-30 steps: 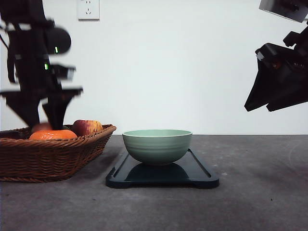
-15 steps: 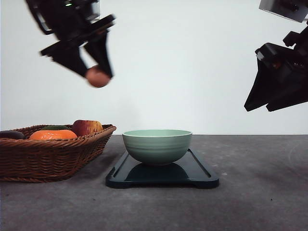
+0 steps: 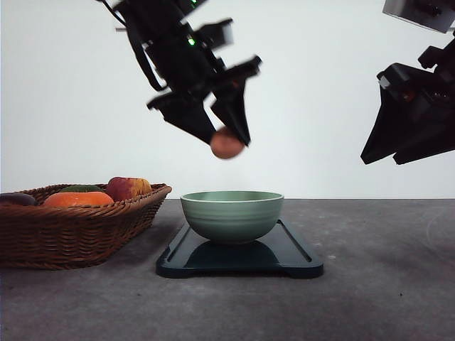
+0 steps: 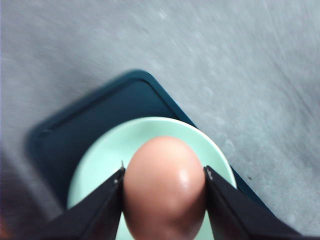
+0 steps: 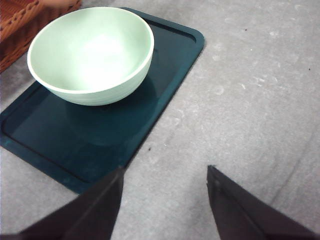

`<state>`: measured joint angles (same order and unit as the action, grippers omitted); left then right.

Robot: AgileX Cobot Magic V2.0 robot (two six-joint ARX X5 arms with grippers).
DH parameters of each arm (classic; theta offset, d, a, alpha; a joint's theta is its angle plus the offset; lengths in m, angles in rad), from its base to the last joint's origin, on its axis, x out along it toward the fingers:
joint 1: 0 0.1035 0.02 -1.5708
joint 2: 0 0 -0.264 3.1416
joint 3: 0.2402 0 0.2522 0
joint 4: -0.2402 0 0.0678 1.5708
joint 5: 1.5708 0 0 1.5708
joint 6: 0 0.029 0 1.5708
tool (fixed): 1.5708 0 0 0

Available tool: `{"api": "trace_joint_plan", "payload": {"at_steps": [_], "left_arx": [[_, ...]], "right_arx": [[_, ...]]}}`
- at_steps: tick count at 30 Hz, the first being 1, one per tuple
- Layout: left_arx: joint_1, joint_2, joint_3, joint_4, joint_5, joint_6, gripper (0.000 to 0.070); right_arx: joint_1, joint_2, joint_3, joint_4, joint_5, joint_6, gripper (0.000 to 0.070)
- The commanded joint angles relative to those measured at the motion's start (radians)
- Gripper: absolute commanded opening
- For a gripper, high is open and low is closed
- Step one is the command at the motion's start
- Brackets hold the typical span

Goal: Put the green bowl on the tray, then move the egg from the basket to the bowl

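The left gripper (image 3: 226,142) is raised above the table, tilted downward, with the egg (image 3: 227,144) pinched between its two fingertips. In the left wrist view the egg (image 4: 165,187) sits squarely between both dark fingers (image 4: 100,210), each pressing against one side of it. The egg hangs in the air above the green bowl (image 3: 232,215), over about the middle of its opening, clear of the rim and not touching it. The green bowl stands upright on the tray (image 3: 298,256), toward the tray's far-left portion as seen from the right wrist view, where the bowl (image 5: 91,54) appears with nothing inside it and the tray (image 5: 165,80) has bare surface beside it. The tray rests flat on the grey table (image 3: 384,284). The basket (image 3: 71,227) sits on the table to the left of the tray, near it but apart. It holds an orange fruit (image 3: 78,199), a red-yellow apple (image 3: 128,187) and a dark item at its left edge that cannot be identified. The right gripper (image 5: 165,205) is held high at the right side, well apart from the bowl, fingers spread with nothing between them.
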<state>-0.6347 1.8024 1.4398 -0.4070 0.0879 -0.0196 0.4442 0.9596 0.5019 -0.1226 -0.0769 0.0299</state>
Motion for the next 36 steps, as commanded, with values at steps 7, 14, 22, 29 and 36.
{"api": "trace_joint_plan", "payload": {"at_steps": [7, 14, 22, 29, 36], "left_arx": [[-0.032, 0.118, 0.023, 0.070, -0.018, -0.012, 0.0225], [-0.034, 0.186, 0.023, 0.086, -0.029, -0.015, 0.0226], [-0.034, 0.237, 0.023, 0.079, -0.030, -0.015, 0.0227], [-0.034, 0.239, 0.023, 0.070, -0.030, -0.015, 0.0282], [-0.033, 0.236, 0.027, 0.008, -0.030, -0.015, 0.0402]], "right_arx": [[0.004, 0.006, 0.001, 0.011, -0.001, -0.007, 0.0329], [0.004, 0.006, 0.001, 0.011, -0.001, -0.007, 0.0329], [0.004, 0.006, 0.001, 0.011, -0.001, -0.007, 0.0329], [0.004, 0.006, 0.001, 0.010, -0.001, -0.007, 0.0329], [0.004, 0.006, 0.001, 0.010, -0.001, -0.007, 0.0329]]}}
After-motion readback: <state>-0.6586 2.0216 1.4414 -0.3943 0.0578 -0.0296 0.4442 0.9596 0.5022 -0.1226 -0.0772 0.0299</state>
